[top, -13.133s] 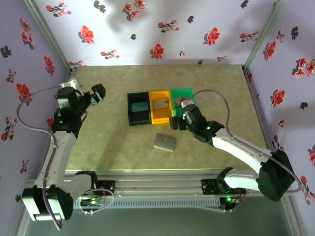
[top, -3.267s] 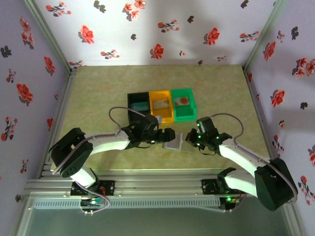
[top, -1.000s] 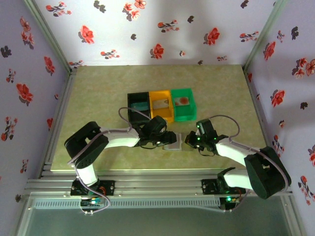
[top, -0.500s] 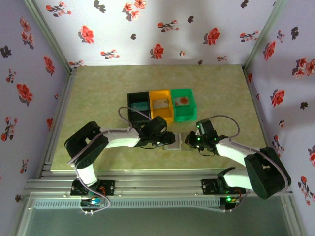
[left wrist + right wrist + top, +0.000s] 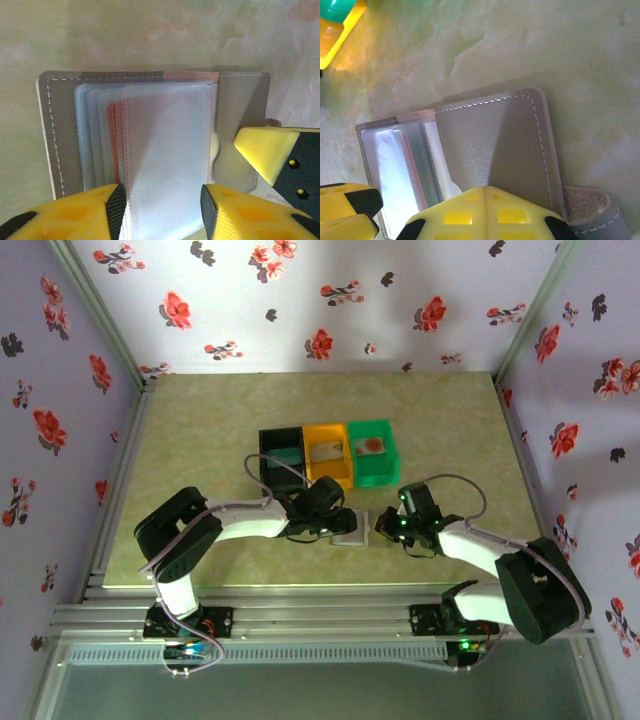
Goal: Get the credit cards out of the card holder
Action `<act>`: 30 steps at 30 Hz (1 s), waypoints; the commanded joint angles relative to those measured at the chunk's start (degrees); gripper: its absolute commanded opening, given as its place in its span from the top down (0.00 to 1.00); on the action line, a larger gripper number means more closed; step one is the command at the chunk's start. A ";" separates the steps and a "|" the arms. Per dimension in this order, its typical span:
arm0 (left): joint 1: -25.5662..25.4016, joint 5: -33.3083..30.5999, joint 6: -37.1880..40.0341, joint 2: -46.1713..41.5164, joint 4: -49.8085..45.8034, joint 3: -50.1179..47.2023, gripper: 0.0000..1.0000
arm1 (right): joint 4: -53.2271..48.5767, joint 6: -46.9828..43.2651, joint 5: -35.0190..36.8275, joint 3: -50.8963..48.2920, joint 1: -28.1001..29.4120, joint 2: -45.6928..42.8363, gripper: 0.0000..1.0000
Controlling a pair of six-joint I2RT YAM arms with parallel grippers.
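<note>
**Left gripper** [image 5: 339,522]: positioned at the 9 o'clock side of the card holder [image 5: 356,531], which lies toward the near edge of the table [image 5: 200,440]. In the left wrist view its two yellow fingers [image 5: 75,212] stand partway apart. The stack of clear sleeves [image 5: 167,160] lies between them, and the inner finger faces line up with the stack's side edges. Whether they press on the stack cannot be determined.

**Card holder**: lies open and flat on the table, with two grey stitched panels side by side. In the left wrist view the sleeves lie over the panel at 9 o'clock of the spine. The edge of a reddish credit card [image 5: 116,150] shows inside the sleeves.

**Right gripper** [image 5: 387,527]: positioned at the 3 o'clock side of the card holder. Its fingers are almost together; whether anything is clamped between them cannot be determined. The tip rests on the bare panel on the right arm's side. In the right wrist view a grey closure tab [image 5: 590,212] projects from that panel's edge, just beside the tip at its 3 o'clock.

**Bins**: a row of three touching bins stands at 12 o'clock of the card holder.
- The black bin [image 5: 283,480] holds a teal credit card [image 5: 283,454].
- The orange bin [image 5: 328,480] holds a grey credit card [image 5: 325,452].
- The green bin [image 5: 372,475] holds a pale credit card [image 5: 371,446] with a red-orange blot.
</note>
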 commanded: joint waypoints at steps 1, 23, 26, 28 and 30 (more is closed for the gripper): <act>-0.67 -3.31 2.13 1.97 -5.30 1.56 0.51 | -1.20 -0.75 -0.79 -0.49 -0.27 0.79 1.00; -1.85 -7.49 3.44 1.80 -8.74 2.46 0.51 | -1.37 -0.66 -0.66 -0.80 -0.27 0.56 1.00; -1.85 -8.14 3.73 1.26 -9.00 2.37 0.51 | -1.41 -0.66 -0.71 -0.86 -0.27 0.44 1.00; -1.85 -8.38 3.98 0.97 -8.70 2.19 0.51 | -1.39 -0.66 -0.77 -0.99 -0.27 0.41 1.00; -1.85 -8.26 3.98 1.08 -8.36 2.19 0.51 | -1.25 -0.66 -0.78 -1.01 -0.27 0.58 1.00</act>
